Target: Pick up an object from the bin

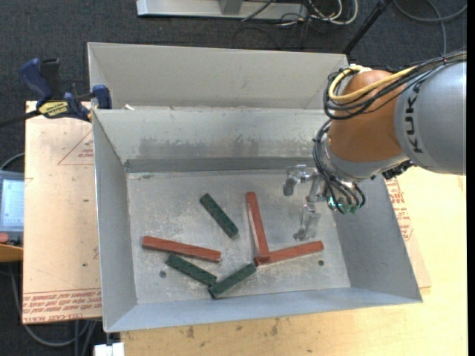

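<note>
Camera view: your gripper (303, 228) hangs low in the right half of the bin (111, 199), its tip close to the right-hand red bar (295, 253). You cannot tell the jaw state from here. That bar's left end meets an upright red bar (256, 227). Left of them lie a green bar (219, 215) and a long red bar (182, 248).

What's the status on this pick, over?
Gripper over bin floor, right side. Nearest: long red rectangular bar, just toward the near wall. Second red bar touches its end.
</note>
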Robot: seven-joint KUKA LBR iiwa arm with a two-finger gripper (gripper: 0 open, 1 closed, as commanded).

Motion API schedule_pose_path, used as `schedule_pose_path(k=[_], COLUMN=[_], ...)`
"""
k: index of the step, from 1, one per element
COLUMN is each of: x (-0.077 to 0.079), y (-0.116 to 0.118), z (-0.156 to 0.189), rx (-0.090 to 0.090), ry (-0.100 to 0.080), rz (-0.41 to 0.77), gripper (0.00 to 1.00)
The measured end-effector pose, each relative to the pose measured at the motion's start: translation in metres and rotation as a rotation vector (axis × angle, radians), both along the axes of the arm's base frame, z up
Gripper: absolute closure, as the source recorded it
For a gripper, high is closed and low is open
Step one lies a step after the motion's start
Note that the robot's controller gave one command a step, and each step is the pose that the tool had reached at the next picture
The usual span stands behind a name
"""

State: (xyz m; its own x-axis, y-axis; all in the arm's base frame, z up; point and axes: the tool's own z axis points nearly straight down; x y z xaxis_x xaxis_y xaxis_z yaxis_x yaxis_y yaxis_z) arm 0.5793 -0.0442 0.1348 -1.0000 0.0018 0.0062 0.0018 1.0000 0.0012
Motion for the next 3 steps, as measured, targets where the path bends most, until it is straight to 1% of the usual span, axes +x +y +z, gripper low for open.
schedule_pose_path(k=[1,2,3], x=[-0.053,-0.069,-0.08], y=[0.0,0.0,0.004], z=[-0.067,-0.034,-0.035], rx=[0.002,0.0,0.001], ry=[-0.002,-0.007,-0.006], rz=[0.219,0.265,0.337], gripper=[0.0,0.0,0.0])
